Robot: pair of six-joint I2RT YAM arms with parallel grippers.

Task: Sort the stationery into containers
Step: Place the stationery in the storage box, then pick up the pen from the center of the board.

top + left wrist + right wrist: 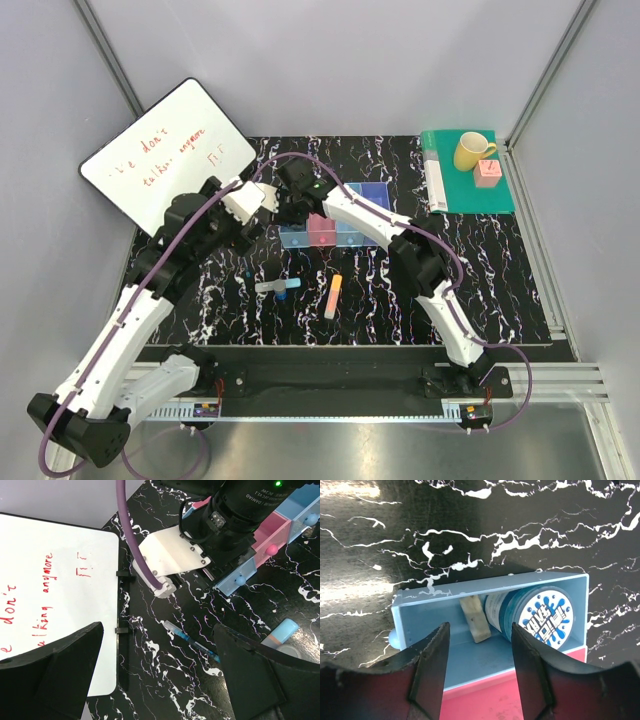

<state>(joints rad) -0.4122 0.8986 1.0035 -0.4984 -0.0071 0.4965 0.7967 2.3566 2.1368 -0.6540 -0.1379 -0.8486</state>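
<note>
My right gripper hangs open and empty over the light blue bin, where the blue bottle and white eraser lie. The left gripper is spread wide and holds nothing (the blue pen is below it). The orange-yellow bar and grey marker are unsorted, so I'd say about halfway.

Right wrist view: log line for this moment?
right gripper: open above light blue bin | bin: blue bottle, eraser inside | left gripper: open, empty | unsorted: blue pen, orange bar, grey marker
</note>
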